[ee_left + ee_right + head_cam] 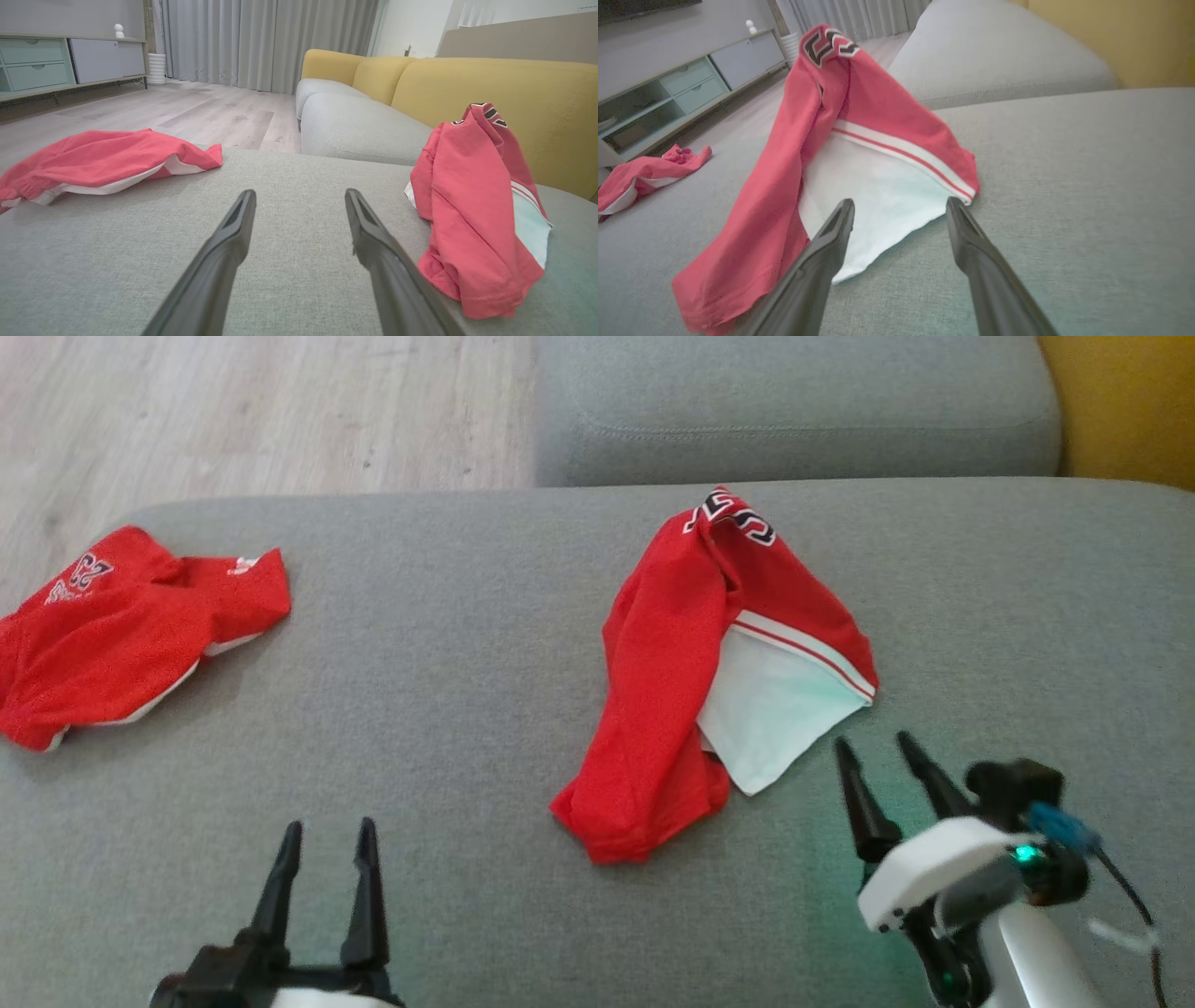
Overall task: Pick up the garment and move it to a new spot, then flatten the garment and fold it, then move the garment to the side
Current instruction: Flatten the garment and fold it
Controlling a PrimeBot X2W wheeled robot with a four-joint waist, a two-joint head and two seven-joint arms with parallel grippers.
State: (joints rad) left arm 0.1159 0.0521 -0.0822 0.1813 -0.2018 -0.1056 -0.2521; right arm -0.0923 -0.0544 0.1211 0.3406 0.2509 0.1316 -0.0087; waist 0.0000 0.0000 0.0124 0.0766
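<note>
Fabric of the grey cushion [448, 709] is seen across the head view. The garment [663, 691], red with a white inner panel and a striped white-and-red hem, is found crumpled on it right of centre. A second red garment [121, 635] is laid at the cushion's left edge, well apart from the first. The left gripper [330, 826] is seen at the lower left, released, with its fingers spread over bare fabric and nothing between them. The right gripper [874, 740] is seen at the lower right, likewise released and empty, its fingertips just beside the white panel's lower corner. A wooden floor [233, 411] is shown beyond the cushion.

In the left wrist view, the left gripper [300, 193] is shown with its jaws parted above the cushion. The garment [467, 210] is heaped to the right of the fingers and the second red garment [103, 158] lies to the left. A yellow backrest [490, 88] and grey curtains [271, 42] are seen behind.

In the right wrist view, the right gripper [900, 201] is shown with its jaws wide apart, pointed at the white panel. The garment [775, 196] is raised in a peak, with black-and-white lettering at its top. Whether the fingers touch the cloth cannot be told.
</note>
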